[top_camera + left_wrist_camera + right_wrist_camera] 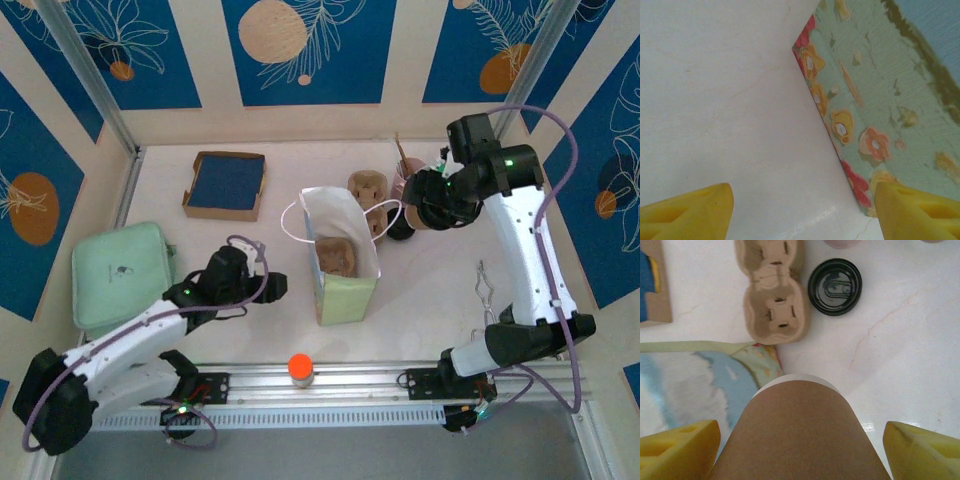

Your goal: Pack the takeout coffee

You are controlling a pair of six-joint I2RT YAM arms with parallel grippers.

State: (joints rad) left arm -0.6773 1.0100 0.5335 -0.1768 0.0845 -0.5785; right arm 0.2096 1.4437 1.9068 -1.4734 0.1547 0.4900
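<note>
Right gripper [801,426] was clamped on the brown paper cup [798,405], w/ its yellow fingers [680,450] spread wide on either side and the cup filling the gap btwn them. The cup was held clear of the table [440,300], at the far-right side of the open gift bag [345,292] and just beside its handle in the top view. Below it in the wrist cam, a pulp cup carrier [772,295] lay flat w/ a black lid [835,286] just to its right. Both were on the table & apart from the cup.

Left gripper [802,195] was released, jaws wide w/ bare tabletop btwn them (its right finger sat near the bag's floral lower corner; contact couldn't be judged). In the top view it sat low at the bag's left side.

The bag stood upright near the table's ctr, mouth open, w/ sth brown inside that was too unclear to name.

Elsewhere there was a cardboard box [225,183] w/ blue lining at the back, left of ctr, a pale green pouch [122,275] at the left edge & an orange-capped item [300,368] on the front rail.
</note>
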